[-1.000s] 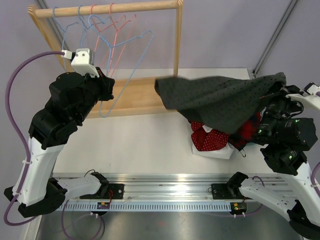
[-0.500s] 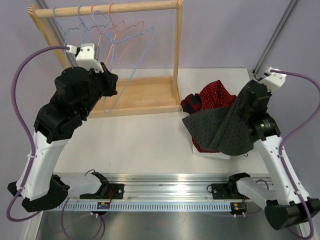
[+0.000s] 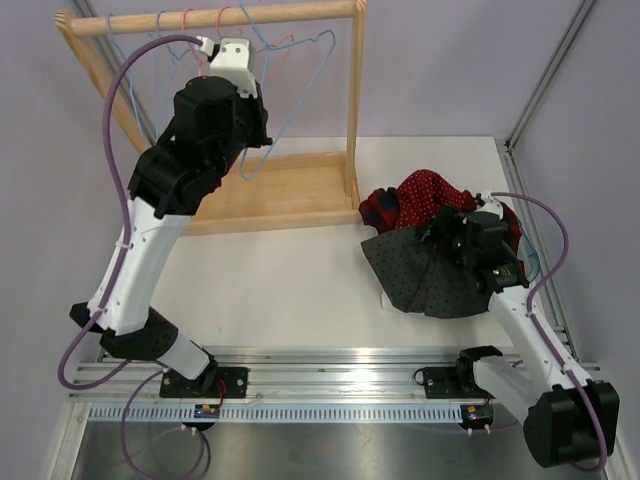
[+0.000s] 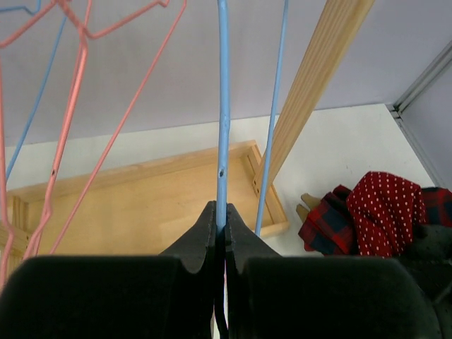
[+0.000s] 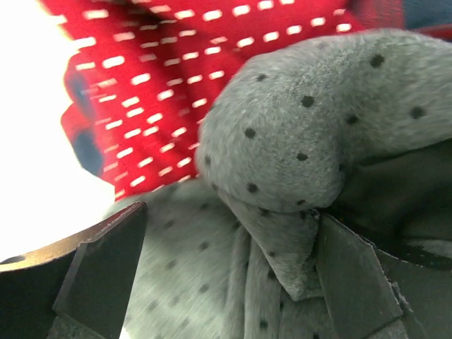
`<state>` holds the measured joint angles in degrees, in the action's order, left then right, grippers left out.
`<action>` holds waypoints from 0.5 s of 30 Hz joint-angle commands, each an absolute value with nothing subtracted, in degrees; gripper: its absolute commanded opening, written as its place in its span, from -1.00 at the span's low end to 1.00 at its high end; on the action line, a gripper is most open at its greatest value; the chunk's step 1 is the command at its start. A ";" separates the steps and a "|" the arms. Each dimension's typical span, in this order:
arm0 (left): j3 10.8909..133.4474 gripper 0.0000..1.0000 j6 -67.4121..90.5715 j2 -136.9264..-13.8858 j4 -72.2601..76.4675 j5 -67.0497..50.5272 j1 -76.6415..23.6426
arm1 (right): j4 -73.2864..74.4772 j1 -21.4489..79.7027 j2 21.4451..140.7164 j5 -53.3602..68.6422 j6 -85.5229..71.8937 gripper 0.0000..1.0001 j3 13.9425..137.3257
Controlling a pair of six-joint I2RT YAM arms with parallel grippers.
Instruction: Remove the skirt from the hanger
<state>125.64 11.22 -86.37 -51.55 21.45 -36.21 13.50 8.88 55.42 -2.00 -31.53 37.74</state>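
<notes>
The grey, black-dotted fabric skirt (image 3: 425, 280) lies crumpled on the white table (image 3: 270, 280), off the hanger. It rests against a heap of red dotted and plaid garments (image 3: 425, 192) on the right side. The right gripper (image 5: 226, 261) sits low over the skirt, its 2 fingers spread wide with a fold of the cloth bulging between them. The left gripper (image 4: 220, 215), raised beside the wooden clothes rack (image 3: 352, 100), is pinched tight on 1 thin blue wire hanger (image 4: 223, 120).

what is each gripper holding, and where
Left gripper pinches the blue hanger on a straight wire run. Right gripper is open over the grey skirt, holding nothing.
</notes>
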 commanded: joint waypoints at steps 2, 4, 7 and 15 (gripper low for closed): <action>133.57 -1.00 7.91 -92.80 -48.69 22.06 -34.19 | 17.04 9.40 48.01 9.39 -33.57 0.99 37.00; 135.61 -1.00 7.82 -95.26 -47.55 20.32 -32.18 | 18.28 9.40 45.45 10.54 -33.84 0.99 37.00; 140.09 -1.00 9.48 -99.48 -47.11 17.67 -29.72 | 21.61 9.40 40.88 11.69 -34.37 0.99 37.79; 130.10 -1.00 13.09 -99.15 -42.90 11.78 -26.63 | 26.97 9.40 33.84 10.91 -33.58 0.99 41.56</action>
<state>133.40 11.84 -101.91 -48.10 15.09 -26.44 24.27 9.02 35.00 9.67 -33.50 37.98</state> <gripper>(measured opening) 0.031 0.993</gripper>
